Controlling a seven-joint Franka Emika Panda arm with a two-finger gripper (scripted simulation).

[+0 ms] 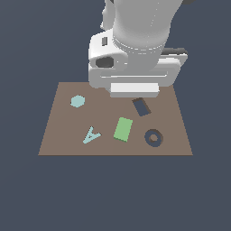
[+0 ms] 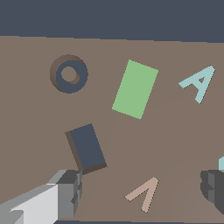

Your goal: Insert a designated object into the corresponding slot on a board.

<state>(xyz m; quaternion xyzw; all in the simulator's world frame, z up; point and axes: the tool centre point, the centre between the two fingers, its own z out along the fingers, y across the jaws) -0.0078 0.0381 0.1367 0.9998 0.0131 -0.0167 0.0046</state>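
The light-green rectangular block (image 1: pixel 122 129) (image 2: pixel 135 89) lies flat near the middle of the brown board (image 1: pixel 58 144) (image 2: pixel 35 131). The dark navy rectangular slot (image 1: pixel 141 107) (image 2: pixel 87 147) is empty, a short way from the block and turned at a different angle. My gripper (image 2: pixel 142 190) is open and holds nothing. It hovers above the board, its fingers (image 2: pixel 70 192) spread wide near the slot and apart from the block. In the exterior view the arm's white hand (image 1: pixel 134 74) hangs over the board's far edge and hides the fingertips.
A pale teal hexagon (image 1: pixel 77 101) and a pale teal A-shaped piece (image 1: pixel 91 135) (image 2: pixel 198 82) lie on the board. A dark ring-shaped cut-out (image 1: pixel 154 137) (image 2: pixel 69 74) sits beside the block. A light-brown V-shaped mark (image 2: pixel 143 193) lies under the gripper.
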